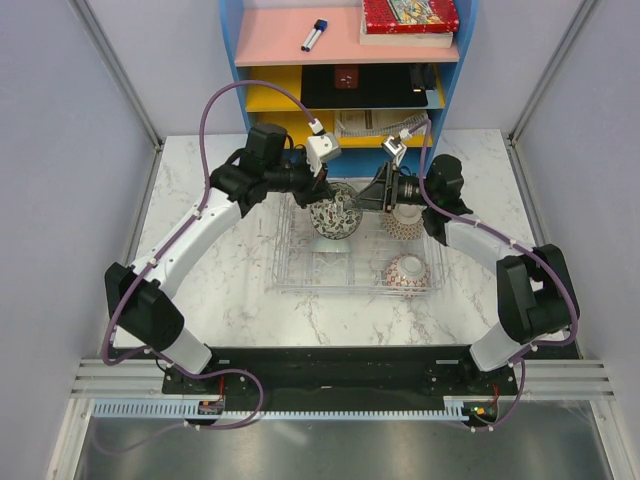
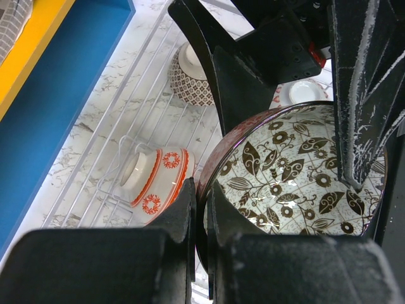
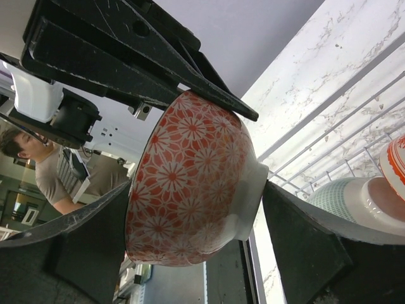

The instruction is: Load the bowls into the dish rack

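We hold brown bowl (image 1: 335, 212) on edge over dish rack (image 1: 300, 278), left gripper (image 1: 323, 188) pinching rim. Right gripper (image 1: 392, 200) straddles orange-red bowl (image 3: 190, 183); clamp unclear.

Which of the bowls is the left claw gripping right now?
The bowl with brown leaves and flowers inside. The left claw pinches its dark rim; the orange-banded bowl just lies in the clear rack.

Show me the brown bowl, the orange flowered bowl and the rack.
brown bowl (image 2: 285, 171): left wrist view, its inside.
orange flowered bowl (image 3: 190, 171): right wrist view, outer wall.
rack (image 1: 300, 268): top view, bare floor.
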Controlling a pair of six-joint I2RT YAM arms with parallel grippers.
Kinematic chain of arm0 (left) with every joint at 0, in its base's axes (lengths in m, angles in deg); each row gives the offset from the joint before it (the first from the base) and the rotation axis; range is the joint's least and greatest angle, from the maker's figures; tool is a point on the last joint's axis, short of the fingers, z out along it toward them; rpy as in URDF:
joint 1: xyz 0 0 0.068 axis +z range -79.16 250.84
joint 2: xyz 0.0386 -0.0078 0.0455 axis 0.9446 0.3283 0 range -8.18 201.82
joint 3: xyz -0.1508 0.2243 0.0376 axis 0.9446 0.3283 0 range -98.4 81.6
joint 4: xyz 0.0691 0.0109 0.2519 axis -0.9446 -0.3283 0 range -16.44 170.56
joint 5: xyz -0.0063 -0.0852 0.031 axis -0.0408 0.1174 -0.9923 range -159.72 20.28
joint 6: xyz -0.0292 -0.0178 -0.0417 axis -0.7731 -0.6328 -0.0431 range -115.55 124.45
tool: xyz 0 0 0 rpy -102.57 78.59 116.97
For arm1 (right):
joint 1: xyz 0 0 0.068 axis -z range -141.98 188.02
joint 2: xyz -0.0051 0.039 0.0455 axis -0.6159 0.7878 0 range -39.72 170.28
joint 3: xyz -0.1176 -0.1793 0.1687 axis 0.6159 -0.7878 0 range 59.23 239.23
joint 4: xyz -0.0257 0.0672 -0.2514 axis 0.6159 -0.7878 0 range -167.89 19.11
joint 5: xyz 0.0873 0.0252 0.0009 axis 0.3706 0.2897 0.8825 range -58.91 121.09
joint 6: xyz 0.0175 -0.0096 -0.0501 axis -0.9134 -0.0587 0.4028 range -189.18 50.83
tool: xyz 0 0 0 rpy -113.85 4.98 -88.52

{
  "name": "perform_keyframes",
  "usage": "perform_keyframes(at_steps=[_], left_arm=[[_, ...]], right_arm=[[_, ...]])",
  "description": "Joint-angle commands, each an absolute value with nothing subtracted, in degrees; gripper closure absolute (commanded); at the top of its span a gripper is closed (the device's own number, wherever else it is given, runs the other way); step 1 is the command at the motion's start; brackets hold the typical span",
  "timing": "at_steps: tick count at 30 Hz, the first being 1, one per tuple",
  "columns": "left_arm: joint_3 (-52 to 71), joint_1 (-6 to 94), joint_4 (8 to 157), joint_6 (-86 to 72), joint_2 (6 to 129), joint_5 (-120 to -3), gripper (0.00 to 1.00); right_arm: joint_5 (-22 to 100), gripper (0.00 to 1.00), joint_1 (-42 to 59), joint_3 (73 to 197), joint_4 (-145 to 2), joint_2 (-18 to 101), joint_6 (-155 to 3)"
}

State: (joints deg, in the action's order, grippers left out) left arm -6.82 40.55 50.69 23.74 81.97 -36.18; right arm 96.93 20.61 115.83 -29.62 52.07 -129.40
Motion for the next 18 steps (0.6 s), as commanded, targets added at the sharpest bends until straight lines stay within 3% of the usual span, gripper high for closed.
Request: perform_keyframes(at_steps=[1, 8, 18], left_arm=[[-7.87, 40.34, 54.19, 22.46, 79.62, -35.35, 0.98], [-7.61, 40.43, 54.10, 23.17, 79.27, -35.53, 0.98], [-6.73, 40.34, 54.19, 22.99, 79.01, -34.92, 0.98]], right_arm=[[99.02, 0.10, 20.44, 114.95, -27.64, 50.19, -126.67], [101.22, 0.03, 20.44, 115.39, -38.20, 48.78, -116.72], [102.37, 0.04, 20.88, 114.16, -25.91, 47.99, -125.41]])
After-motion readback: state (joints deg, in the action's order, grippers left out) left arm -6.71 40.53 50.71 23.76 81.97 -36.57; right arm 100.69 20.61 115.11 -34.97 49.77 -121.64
